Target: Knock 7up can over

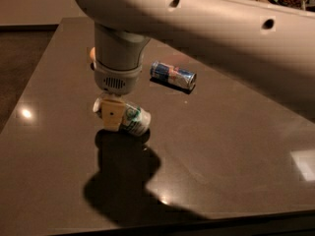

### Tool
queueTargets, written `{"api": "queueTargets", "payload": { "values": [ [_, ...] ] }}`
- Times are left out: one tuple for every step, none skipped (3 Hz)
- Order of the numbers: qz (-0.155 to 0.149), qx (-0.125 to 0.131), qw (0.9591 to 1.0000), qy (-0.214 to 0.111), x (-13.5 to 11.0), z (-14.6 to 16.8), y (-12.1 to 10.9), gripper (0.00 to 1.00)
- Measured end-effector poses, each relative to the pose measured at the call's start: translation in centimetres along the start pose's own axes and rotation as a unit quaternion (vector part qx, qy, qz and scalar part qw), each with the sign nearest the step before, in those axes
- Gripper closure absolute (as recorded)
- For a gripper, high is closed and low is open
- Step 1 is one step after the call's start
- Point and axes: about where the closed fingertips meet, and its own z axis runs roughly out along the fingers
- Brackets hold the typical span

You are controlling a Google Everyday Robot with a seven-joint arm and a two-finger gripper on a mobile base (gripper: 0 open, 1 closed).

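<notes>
A dark, glossy desk (236,171) fills the frame, seen from above at an angle. Nearest the viewer, at lower centre, a broad black shadow (123,181) spreads over the desk, cast by the robot's arm above.

Just beyond the shadow, left of centre, the hand (110,113) hangs straight down from a thick grey wrist (118,58), its tan tip low over the desk. The 7up can (134,121), white with green lettering, sits between the hand's fingers, sticking out on both sides. The can leans steeply or lies on its side, its long axis running toward the lower right. Whether the hand is apart, together or clamped on the can cannot be told, as the tan tip covers part of the can. Why the hand is this low cannot be told either, but the can looks toppled or very nearly so.

Farther back, at upper centre, a slim blue-and-silver can (173,75) lies on its side, well apart from the hand and not involved.

The pale arm (206,18) sweeps across the top of the frame, from upper right down to the wrist.
</notes>
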Motion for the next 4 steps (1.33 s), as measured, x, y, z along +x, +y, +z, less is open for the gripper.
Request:
{"api": "queueTargets", "payload": {
  "values": [
    [-0.013,-0.006,0.999,0.041,0.4,1.2,-0.5,0.35],
    [-0.017,-0.011,0.9977,0.065,0.8,2.4,-0.9,0.12],
    [-0.018,-0.011,0.9976,0.066,0.8,2.5,-1.0,0.0],
    [-0.018,-0.011,0.9976,0.066,0.8,2.5,-1.0,0.0]
  ]
}}
